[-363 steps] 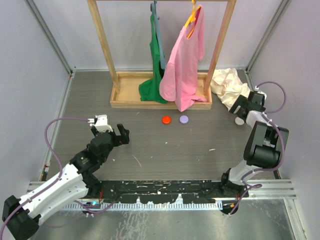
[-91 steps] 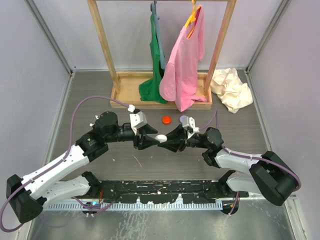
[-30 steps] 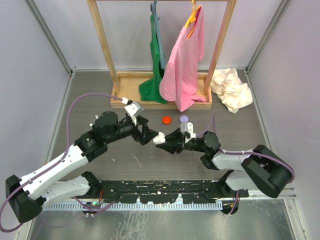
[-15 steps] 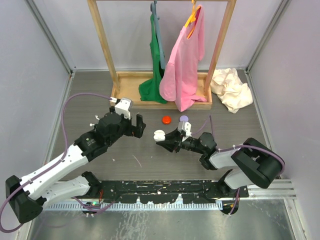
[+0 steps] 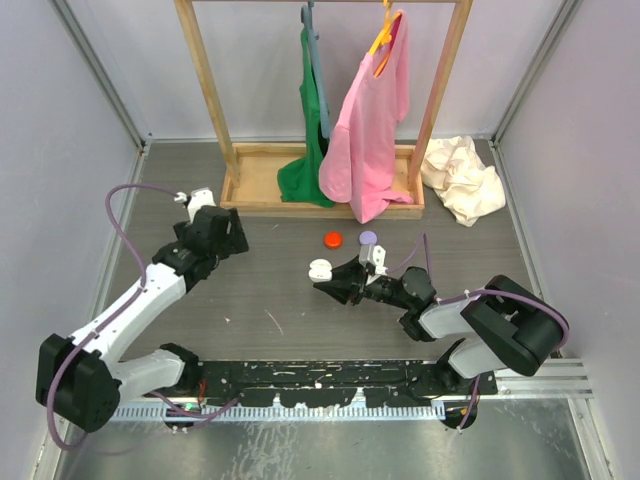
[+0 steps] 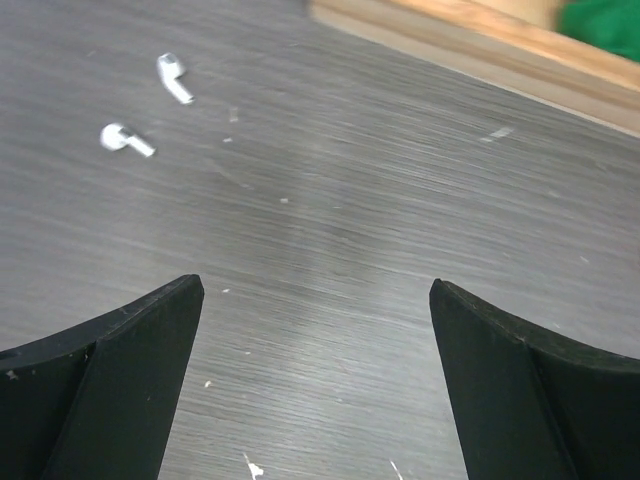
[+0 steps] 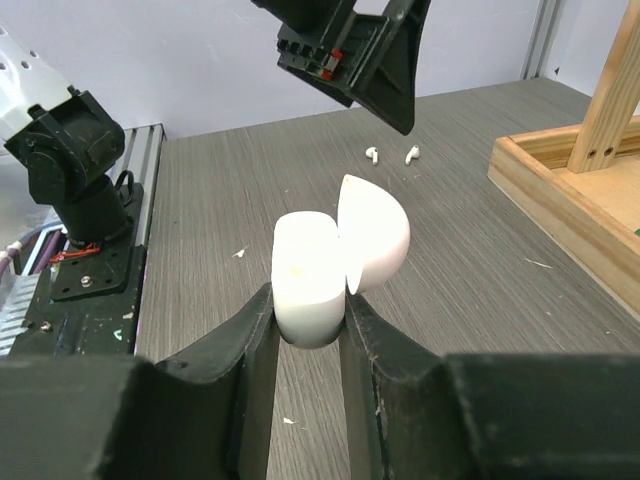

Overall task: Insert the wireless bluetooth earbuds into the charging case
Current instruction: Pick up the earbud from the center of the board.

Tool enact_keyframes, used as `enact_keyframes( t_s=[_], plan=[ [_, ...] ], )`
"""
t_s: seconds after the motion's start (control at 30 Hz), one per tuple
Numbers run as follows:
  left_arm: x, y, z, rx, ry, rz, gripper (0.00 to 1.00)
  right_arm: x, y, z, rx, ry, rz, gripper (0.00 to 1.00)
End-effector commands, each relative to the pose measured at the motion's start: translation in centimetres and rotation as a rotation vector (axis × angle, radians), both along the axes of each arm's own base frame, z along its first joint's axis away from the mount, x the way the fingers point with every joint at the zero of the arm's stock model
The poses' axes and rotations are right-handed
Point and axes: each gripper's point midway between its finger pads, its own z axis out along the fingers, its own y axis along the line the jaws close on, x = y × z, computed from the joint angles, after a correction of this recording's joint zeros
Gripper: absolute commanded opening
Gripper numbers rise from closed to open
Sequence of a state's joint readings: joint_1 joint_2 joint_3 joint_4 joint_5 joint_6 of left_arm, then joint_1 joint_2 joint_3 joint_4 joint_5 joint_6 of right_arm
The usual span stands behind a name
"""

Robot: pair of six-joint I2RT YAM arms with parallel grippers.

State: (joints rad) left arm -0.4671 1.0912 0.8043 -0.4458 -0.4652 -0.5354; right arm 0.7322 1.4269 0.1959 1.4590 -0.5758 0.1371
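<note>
White glossy charging case (image 7: 312, 280), lid hinged open, sat pinched in the right gripper (image 7: 308, 318) at low centre of the right wrist view. Beyond it, two white stemmed earbuds (image 6: 126, 139) lay loose on the tabletop, upper left of the left wrist view. Near them the left gripper (image 6: 315, 295) hovered, jaws spread wide, empty.

Risks, as judged: small smooth buds could skid or flick away when pinched; the case, gripped low, might pivot under insertion force.

Dark grey wood-grain tabletop (image 5: 450, 250), scuffed, white-flecked. Behind: wooden garment rack (image 5: 255, 180), green shirt (image 5: 300, 180), pink shirt (image 5: 370, 130), crumpled cream cloth (image 5: 460, 175), pale lilac walls (image 5: 50, 200).
</note>
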Motion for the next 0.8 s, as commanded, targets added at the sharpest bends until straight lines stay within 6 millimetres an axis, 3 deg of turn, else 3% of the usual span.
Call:
enact_keyframes(
  t_s=[0.0, 0.37, 0.67, 0.77],
  plan=[
    [0.9, 3.2, -0.1, -0.036, 0.027, 0.195, 0.98, -0.2, -0.4, 3.1, 0.089, -0.103, -0.017, 0.06],
    [1.9, 9.7, -3.8, -0.144, 0.164, 0.541, 0.98, 0.1, -0.5, 3.1, 0.095, -0.091, -0.036, 0.06],
    [2.5, 13.1, -6.1, -0.127, 0.279, 0.735, 1.00, 0.0, -0.3, 3.3, 0.099, -0.087, -0.019, 0.06],
    [3.0, 13.6, -6.8, -0.136, 0.296, 0.768, 0.94, -0.1, -0.3, 3.2, 0.097, -0.083, -0.015, 0.06]
  ],
)
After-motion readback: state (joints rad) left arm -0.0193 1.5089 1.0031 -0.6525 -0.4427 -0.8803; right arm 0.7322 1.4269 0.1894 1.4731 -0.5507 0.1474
